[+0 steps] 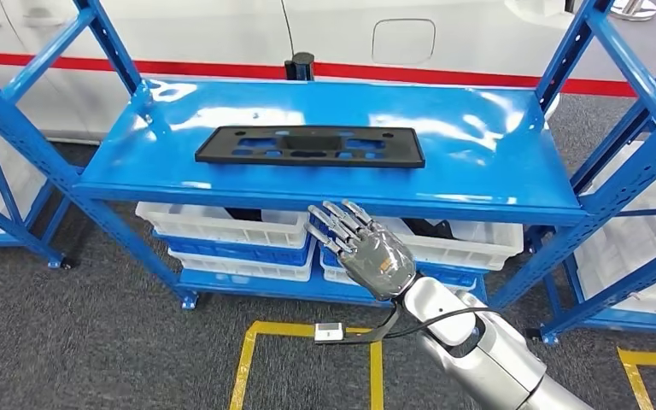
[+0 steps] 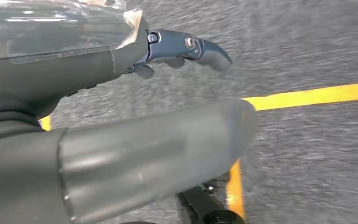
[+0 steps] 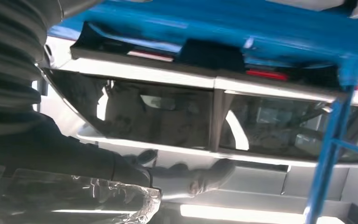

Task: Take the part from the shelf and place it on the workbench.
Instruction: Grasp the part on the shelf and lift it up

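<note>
A flat black rectangular part [image 1: 309,146] with cut-outs lies on the top deck of the blue shelf [image 1: 487,145], left of its middle. My right hand [image 1: 367,248] is raised in front of the shelf's front edge, just below and to the right of the part. Its fingers are stretched out and apart, and it holds nothing. In the right wrist view the part [image 3: 209,53] shows as a dark edge on the blue deck, beyond my right hand [image 3: 37,140]. My left hand [image 2: 98,93] hangs over the grey floor with fingers loosely apart, holding nothing.
White bins [image 1: 222,226] fill the shelf's lower levels. More blue racks [image 1: 641,128] stand on both sides. A white car [image 1: 393,34] is parked behind the shelf, with a red barrier belt in front of it. Yellow tape [image 1: 248,359] marks the grey carpet in front.
</note>
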